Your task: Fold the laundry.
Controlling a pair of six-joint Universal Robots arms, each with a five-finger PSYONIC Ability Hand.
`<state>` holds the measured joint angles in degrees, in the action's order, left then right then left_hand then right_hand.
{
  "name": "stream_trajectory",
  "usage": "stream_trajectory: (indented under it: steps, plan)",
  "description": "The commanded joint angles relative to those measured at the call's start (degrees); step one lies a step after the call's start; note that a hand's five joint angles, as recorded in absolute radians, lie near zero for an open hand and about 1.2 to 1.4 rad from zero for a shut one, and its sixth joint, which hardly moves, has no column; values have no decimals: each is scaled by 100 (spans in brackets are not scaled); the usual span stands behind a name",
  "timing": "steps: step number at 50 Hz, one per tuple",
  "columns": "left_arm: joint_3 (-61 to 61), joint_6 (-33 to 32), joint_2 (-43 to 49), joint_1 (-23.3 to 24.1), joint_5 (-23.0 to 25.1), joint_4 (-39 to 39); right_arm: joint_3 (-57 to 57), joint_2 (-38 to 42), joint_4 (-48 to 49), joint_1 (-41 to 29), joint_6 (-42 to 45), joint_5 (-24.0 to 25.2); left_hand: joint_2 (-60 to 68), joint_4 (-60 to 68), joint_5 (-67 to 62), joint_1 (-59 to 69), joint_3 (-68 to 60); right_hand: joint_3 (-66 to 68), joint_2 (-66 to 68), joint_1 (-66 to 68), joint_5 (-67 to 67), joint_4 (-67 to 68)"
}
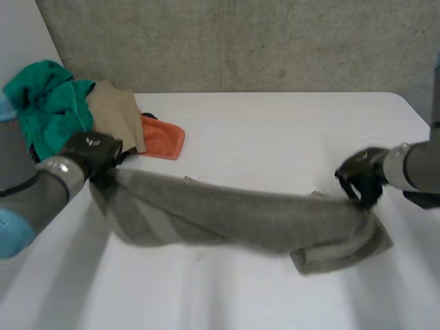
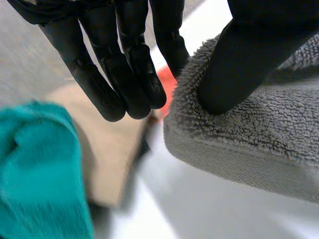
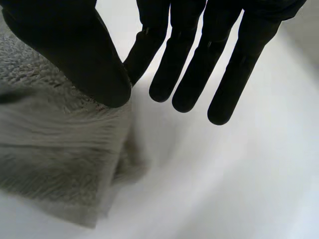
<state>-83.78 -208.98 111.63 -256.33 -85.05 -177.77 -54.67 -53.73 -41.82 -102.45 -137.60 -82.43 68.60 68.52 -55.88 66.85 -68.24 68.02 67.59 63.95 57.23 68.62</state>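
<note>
head view: grey towel (image 1: 234,220) is strung across the near half of the white table (image 1: 275,130), one end at each hand. left hand (image 1: 93,152) has the end nearest the laundry heap, right hand (image 1: 359,180) has the opposite end. the middle sags, and the right end is doubled over on the table.

left wrist view: thumb (image 2: 239,64) is planted on the towel's thick rolled edge and clamps it against the nearest finger. the other fingers (image 2: 124,74) hang straight beside the towel, off the cloth. so it's a pinch, not a full wrap.

right wrist view: same setup. thumb (image 3: 79,55) is on the towel's edge against the first finger, remaining fingers (image 3: 224,74) straight over bare table.

my read on why: gripping both ends stretches the towel flat so it can be laid out and folded. the fold isn't made yet. the doubled right end probably needs shaking out first.

containers: the rest is a loose heap straight on the table at the far left corner, not in a basket. it holds a teal cloth (image 1: 48,103), a beige cloth (image 1: 117,110) and an orange cloth (image 1: 161,137), all overlapping.
</note>
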Motion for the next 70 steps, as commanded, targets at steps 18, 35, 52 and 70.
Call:
stream_trajectory:
  steps: [18,35,52,70]
  plan:
    - [2086,1368,17,136,-504,-2622,1161,-718,4210,-38,-1656,-152,1140,1148,-1412,1315,-1176,1198,1241,1605,1277,1138]
    - [-305,1403,-1134,12,551,-3501,308,-6,2829,-100,-2253,1053,1140,1148,-1412,1315,-1176,-3983,-3940,-3576,-3904,-4044]
    - [-877,2212,-3428,-32,1350,-2780,1687,1259,2908,-1127,-3598,1818,1140,1148,-1412,1315,-1176,-4607,-4564,-4200,-4528,-4667]
    - [-1387,2695,-4343,-128,1746,-2728,2426,2745,3409,-2473,-3608,922,1140,1148,-1412,1315,-1176,1185,1228,1592,1264,1124]
